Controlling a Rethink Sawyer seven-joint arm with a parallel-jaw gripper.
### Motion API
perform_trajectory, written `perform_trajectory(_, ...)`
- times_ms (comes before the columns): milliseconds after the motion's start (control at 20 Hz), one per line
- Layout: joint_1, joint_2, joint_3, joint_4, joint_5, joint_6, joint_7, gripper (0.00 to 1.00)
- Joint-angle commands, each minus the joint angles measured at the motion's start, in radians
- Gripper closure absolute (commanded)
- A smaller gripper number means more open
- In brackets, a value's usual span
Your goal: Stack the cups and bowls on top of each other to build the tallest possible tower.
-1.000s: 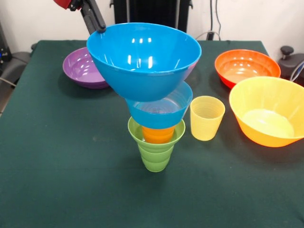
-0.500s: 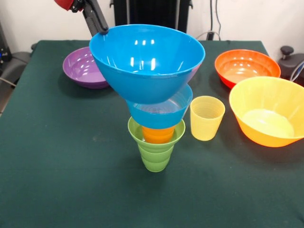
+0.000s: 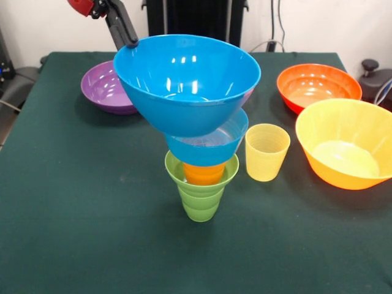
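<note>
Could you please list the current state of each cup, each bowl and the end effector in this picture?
Green ribbed plastic cup: upright, tower base.
Orange ribbed cup: nested in the green cup.
Small translucent blue bowl: stacked above it.
Medium glossy blue bowl: topmost, tilted.
End effector: at that bowl's rim; grip unclear.
Pale yellow ribbed cup: upright, unstacked.
Purple bowl, red-orange bowl, big yellow bowl: on table.

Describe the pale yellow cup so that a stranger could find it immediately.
Start at the tower in the table's middle. Just to its right in the front view stands the pale yellow cup, alone and upright on the green cloth. Its neighbours on that side are wide bowls; it is narrow and ribbed.
</note>
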Motion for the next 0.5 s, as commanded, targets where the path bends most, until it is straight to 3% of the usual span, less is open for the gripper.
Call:
perform_trajectory(50,0.059,0.041,-0.079,-0.004,-0.058,0.002,0.057,1.00)
perform_trajectory(500,0.076,0.032,-0.097,0.000,-0.060,-0.017,0.067,1.00)
